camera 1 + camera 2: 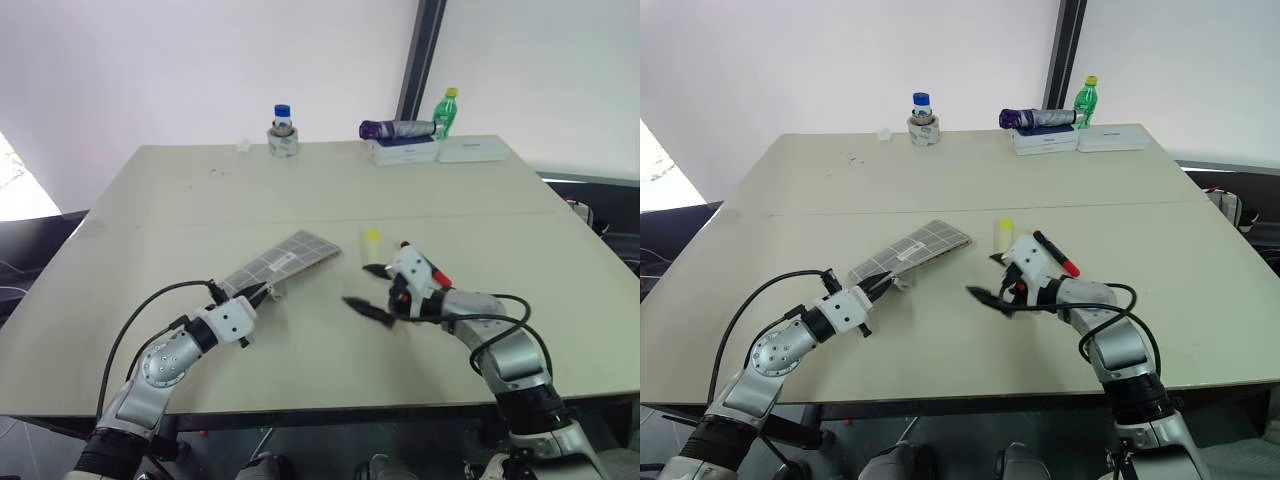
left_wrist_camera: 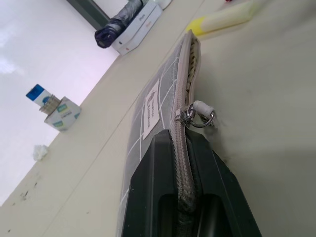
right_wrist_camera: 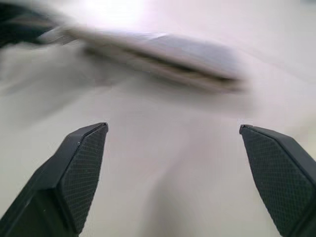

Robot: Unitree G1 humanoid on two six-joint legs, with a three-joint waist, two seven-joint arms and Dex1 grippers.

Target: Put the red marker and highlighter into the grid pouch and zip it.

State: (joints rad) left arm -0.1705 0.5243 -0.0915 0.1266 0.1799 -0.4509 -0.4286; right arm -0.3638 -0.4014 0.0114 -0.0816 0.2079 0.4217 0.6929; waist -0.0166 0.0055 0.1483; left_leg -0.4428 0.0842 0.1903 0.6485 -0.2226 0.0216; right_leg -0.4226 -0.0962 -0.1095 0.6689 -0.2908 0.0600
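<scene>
The grid pouch (image 1: pixel 290 258) lies slanted on the table, grey with white lines and a white label (image 2: pixel 151 109). My left gripper (image 1: pixel 258 293) is shut on its near end along the zipper edge (image 2: pixel 181 143), and the zipper pull ring (image 2: pixel 200 116) sits just past the fingers. The zipper looks parted at the far end. My right gripper (image 1: pixel 372 288) hovers open to the right of the pouch with nothing between its fingers (image 3: pixel 74 173). The highlighter (image 1: pixel 372 241) lies just beyond that gripper. The red marker (image 1: pixel 1057 255) lies beside the right hand, partly hidden by it.
At the table's far edge stand a blue-capped jar on a tape roll (image 1: pixel 283 131), a folded purple umbrella (image 1: pixel 397 129) on white boxes (image 1: pixel 438 151), and a green bottle (image 1: pixel 446 112). The table's right edge is close to my right arm.
</scene>
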